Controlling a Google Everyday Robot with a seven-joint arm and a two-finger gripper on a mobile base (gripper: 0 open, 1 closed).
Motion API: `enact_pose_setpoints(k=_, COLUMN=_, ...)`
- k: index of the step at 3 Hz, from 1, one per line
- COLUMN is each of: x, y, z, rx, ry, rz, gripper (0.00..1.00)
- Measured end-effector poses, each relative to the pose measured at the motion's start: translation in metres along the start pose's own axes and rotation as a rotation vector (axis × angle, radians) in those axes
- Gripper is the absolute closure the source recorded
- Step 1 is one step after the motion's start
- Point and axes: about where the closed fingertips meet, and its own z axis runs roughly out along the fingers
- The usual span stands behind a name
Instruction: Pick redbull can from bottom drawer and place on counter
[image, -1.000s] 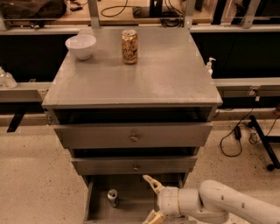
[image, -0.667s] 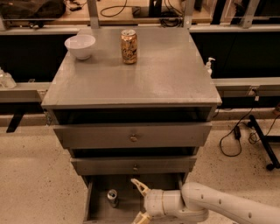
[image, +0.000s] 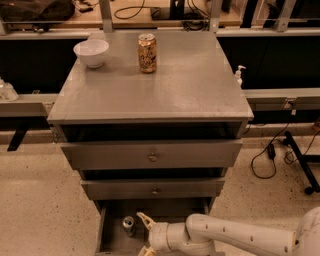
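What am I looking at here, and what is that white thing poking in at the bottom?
That is a robot's white arm. A single camera looks down on a grey drawer cabinet from the front. At the arm's tip is the gripper. Its two jaws are spread open and hold nothing as it reaches into the pulled-out bottom drawer. Just left of it in the drawer stands a small redbull can, which the robot is meant to lift onto the counter, the cabinet's flat top. A white bowl and a gold can sit up there.
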Motion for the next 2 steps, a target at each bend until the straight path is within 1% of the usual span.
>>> enact_pose_setpoints(k=1, x=0.028, y=-0.009, z=0.025, rx=0.024, ry=-0.06, rz=0.041, gripper=0.0)
enact_pose_setpoints(k=2, x=0.063, y=-0.022, z=0.04, rx=0.063, ry=-0.091, rz=0.093, gripper=0.0)
